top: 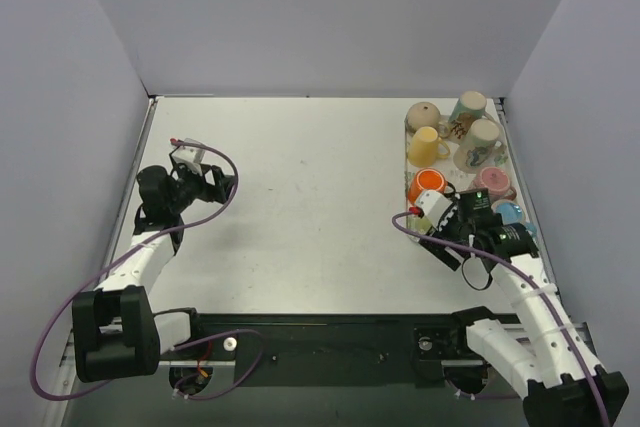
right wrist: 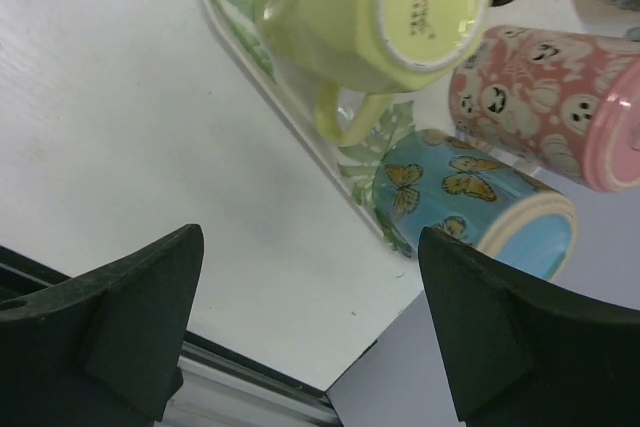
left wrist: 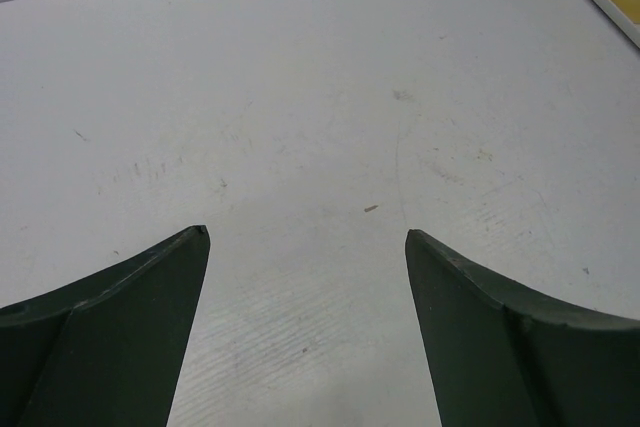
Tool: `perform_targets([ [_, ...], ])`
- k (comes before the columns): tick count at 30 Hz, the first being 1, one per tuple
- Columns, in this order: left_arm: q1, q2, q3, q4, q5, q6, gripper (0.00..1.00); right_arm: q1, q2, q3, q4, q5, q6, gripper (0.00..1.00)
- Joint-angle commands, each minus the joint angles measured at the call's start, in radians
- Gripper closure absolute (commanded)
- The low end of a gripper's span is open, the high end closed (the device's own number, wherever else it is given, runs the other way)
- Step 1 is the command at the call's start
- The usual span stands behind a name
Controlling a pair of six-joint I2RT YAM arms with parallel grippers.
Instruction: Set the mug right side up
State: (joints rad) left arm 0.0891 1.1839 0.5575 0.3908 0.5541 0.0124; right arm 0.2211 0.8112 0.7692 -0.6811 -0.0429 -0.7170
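On the tray (right wrist: 298,117): yellow-green mug (right wrist: 370,17) base up, butterfly mug (right wrist: 470,197) base up.
Right hand (right wrist: 310,235): spread, above the tray's edge.
Left hand (left wrist: 306,234): spread over worktop (left wrist: 300,97).

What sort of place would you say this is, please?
Probably a robotics lab test cell: a white table walled by grey panels, a left arm and right arm bolted at its near edge, and a tray crowded with mugs.

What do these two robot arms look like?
The left arm and right arm are white tubes with chunky black joints; a purple cable loops along each. The left end effector and right end effector each have two dark, wedge-shaped fingers.
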Motion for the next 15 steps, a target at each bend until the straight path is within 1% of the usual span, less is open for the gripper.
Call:
perform_targets([
  [1,0.009,-0.017,-0.004,0.005,0.021,0.012,0.11,-0.038,0.1,-0.065,0.03,-0.023,-0.153,0.18],
  [2,0.008,-0.023,-0.007,0.011,0.021,0.012,0.11,-0.057,0.135,-0.068,0.046,-0.029,-0.166,0.21],
  [4,0.008,-0.033,-0.01,0.01,0.017,0.017,0.11,-0.092,0.167,-0.062,0.097,-0.044,-0.167,0.22],
  [7,0.008,-0.035,-0.022,0.016,0.003,0.023,0.11,-0.155,0.218,-0.059,0.159,-0.121,-0.186,0.23],
  [9,0.008,-0.035,-0.025,0.023,-0.003,0.026,0.12,-0.163,0.255,-0.064,0.176,-0.169,-0.213,0.25],
  [10,0.008,-0.035,-0.028,0.026,-0.005,0.026,0.12,-0.164,0.266,-0.08,0.211,-0.175,-0.223,0.27],
  [12,0.008,-0.036,-0.028,0.031,-0.011,0.029,0.12,-0.169,0.293,-0.103,0.256,-0.178,-0.242,0.32],
  [15,0.009,-0.036,-0.025,0.03,-0.026,0.032,0.12,-0.196,0.347,-0.096,0.272,-0.179,-0.266,0.34],
])
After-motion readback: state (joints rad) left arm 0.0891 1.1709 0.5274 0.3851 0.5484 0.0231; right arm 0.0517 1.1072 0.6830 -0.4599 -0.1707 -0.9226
